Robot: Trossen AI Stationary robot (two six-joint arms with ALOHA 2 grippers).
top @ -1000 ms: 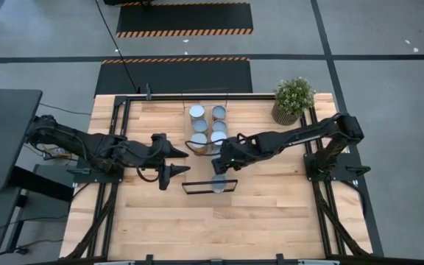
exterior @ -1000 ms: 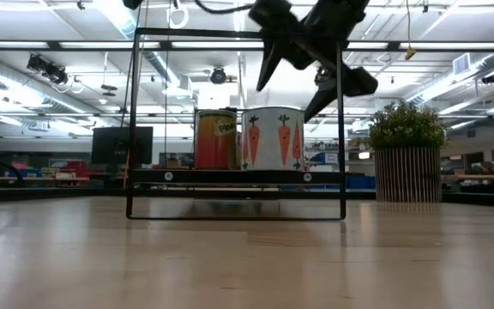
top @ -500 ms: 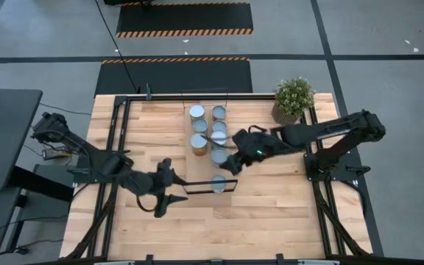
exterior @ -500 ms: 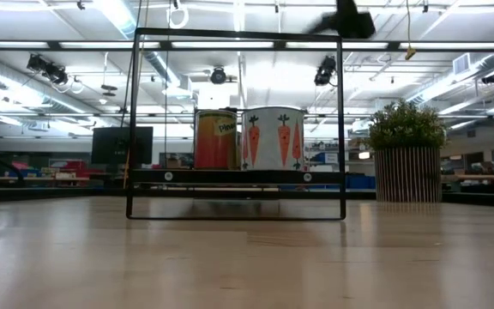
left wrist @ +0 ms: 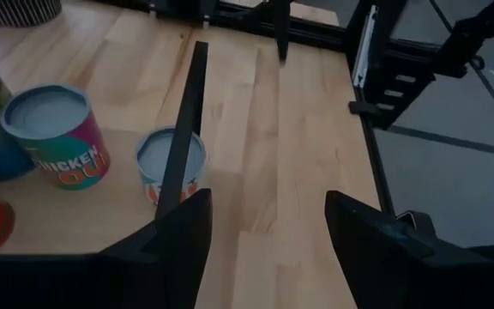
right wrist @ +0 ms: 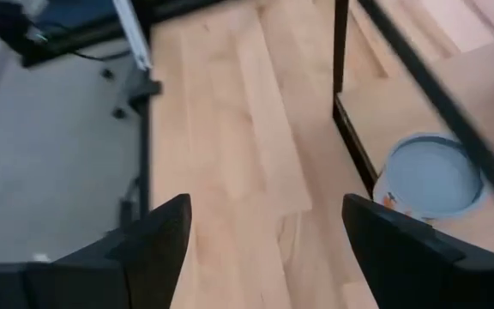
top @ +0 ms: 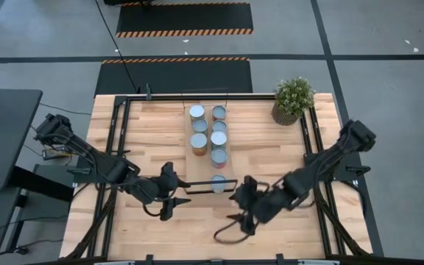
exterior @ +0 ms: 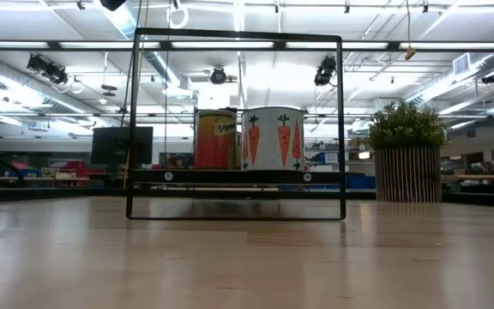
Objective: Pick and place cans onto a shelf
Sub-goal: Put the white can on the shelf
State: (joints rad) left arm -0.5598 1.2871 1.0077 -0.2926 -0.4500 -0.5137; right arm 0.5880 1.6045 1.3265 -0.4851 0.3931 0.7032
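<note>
**Both end effectors empty near the shelf frame: risk of clipping it**

The left end effector [top: 169, 197] sits high over the tabletop [top: 153, 125] just left of the shelf [top: 197, 184], fingers apart and holding nothing; its wrist view shows the black frame post and a carrot-labelled can [left wrist: 171, 163] close ahead. The right end effector [top: 235, 221] hangs at the near side, right of the shelf, also spread and empty, with the same can [right wrist: 425, 178] beside the frame in its view.

That one can stands on the shelf. Seven cans [top: 208, 132] wait in two rows farther back, touching or nearly so, with a potted plant [top: 293, 99] at the far right corner.

The likely trouble: either arm swinging toward the rows could catch the thin wire frame and drag the shelf, toppling the placed can. A finger lowered into the tight cluster could shove a neighbour over. Both arms reaching at once could meet above the shelf.
</note>
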